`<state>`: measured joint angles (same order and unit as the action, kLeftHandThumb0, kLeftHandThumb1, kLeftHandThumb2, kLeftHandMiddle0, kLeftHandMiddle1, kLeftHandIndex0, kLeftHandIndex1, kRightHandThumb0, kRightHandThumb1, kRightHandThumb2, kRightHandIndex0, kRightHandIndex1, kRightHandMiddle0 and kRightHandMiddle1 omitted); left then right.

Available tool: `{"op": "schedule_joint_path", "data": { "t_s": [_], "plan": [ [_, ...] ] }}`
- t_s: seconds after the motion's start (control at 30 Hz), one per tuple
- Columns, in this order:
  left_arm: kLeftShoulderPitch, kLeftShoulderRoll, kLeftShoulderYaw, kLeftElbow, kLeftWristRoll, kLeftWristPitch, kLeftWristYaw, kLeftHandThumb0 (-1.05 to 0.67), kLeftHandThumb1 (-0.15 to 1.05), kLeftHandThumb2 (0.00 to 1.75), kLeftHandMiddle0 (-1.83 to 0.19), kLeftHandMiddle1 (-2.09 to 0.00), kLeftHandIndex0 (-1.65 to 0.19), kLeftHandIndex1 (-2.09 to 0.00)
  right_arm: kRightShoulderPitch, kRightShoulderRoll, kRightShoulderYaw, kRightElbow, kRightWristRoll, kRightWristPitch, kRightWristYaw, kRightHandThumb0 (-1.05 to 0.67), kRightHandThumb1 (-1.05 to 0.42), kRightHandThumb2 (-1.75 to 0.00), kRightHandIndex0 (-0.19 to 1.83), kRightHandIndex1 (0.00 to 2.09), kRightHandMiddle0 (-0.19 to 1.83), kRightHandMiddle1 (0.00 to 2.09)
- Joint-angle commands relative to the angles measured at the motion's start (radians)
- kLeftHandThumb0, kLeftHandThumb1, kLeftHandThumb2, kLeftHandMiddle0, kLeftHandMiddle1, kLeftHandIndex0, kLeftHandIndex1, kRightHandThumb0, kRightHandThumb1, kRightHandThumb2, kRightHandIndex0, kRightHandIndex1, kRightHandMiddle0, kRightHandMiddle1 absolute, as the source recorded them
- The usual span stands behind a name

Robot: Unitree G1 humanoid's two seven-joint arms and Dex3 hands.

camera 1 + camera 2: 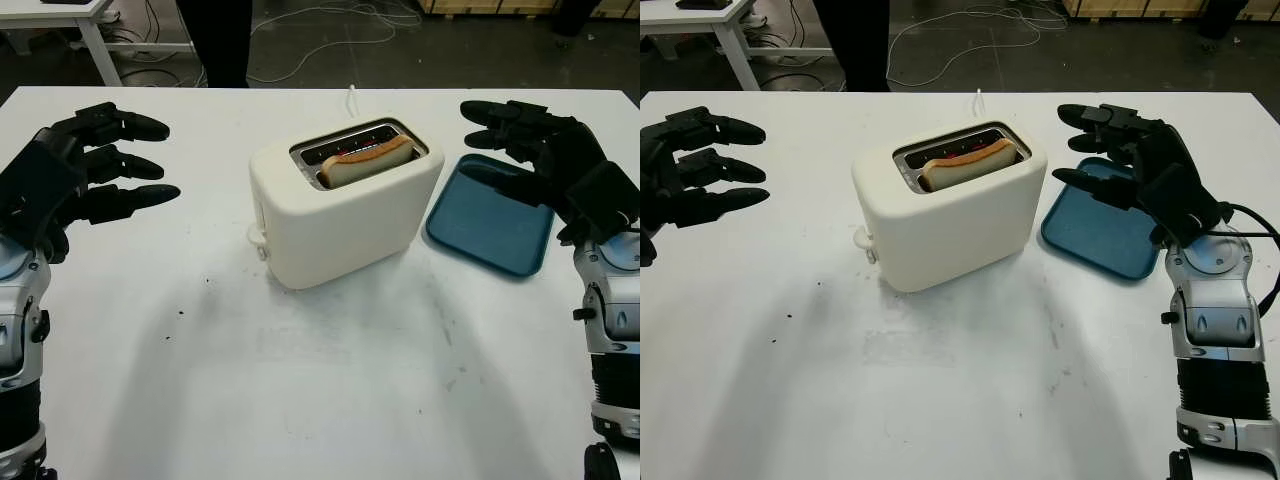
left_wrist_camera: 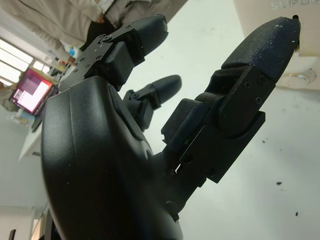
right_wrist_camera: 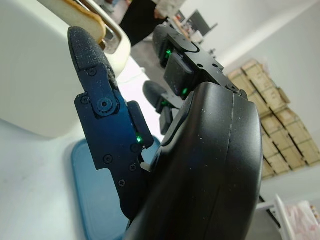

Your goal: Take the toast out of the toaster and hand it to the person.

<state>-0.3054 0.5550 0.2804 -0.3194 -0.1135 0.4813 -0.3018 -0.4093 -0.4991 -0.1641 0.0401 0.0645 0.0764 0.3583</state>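
R hand (image 1: 1130, 160) is up over the blue tray (image 1: 1095, 235), just beside the toaster (image 1: 945, 205), released, holding nothing. L hand (image 1: 85, 175) hovers well apart on the other side of the toaster, also released, nothing in it. Both face inward toward the toaster, neither touching it.

Toast (image 1: 365, 160) sits in the near slot, top edge poking above the rim, tilted a bit along the slot. Far slot looks empty w/ a red glow inside. Toaster stands mid-table (image 1: 300, 400), cord running off the far edge.

Progress: basically at the start. Toast not yet grabbed, not lifted, no handover. A person's dark legs (image 1: 213, 40) stand beyond the far edge; no hand reaching out yet. Left to do: pinch toast, pull up clear of slot, carry toward the person, let go.
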Motion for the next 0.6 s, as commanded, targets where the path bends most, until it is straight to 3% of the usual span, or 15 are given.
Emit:
{"op": "schedule_joint_path", "data": {
  "t_s": [0.0,0.57],
  "plan": [
    [0.001,0.004,-0.003,0.006,0.003,-0.014,-0.001,-0.99,0.60,0.00,-0.51,-1.01,-0.48,-0.85,0.007,0.009,0.000,-0.009,0.007,0.017,-0.005,-0.59,-0.79,0.00,0.25,0.86,0.66,0.01],
    [0.006,0.004,0.003,0.000,-0.002,-0.013,-0.002,-0.99,0.59,0.00,-0.51,-1.01,-0.48,-0.85,0.015,0.010,-0.005,-0.019,0.009,0.019,-0.010,-0.61,-0.79,0.00,0.26,0.86,0.67,0.01]
  ]
}}
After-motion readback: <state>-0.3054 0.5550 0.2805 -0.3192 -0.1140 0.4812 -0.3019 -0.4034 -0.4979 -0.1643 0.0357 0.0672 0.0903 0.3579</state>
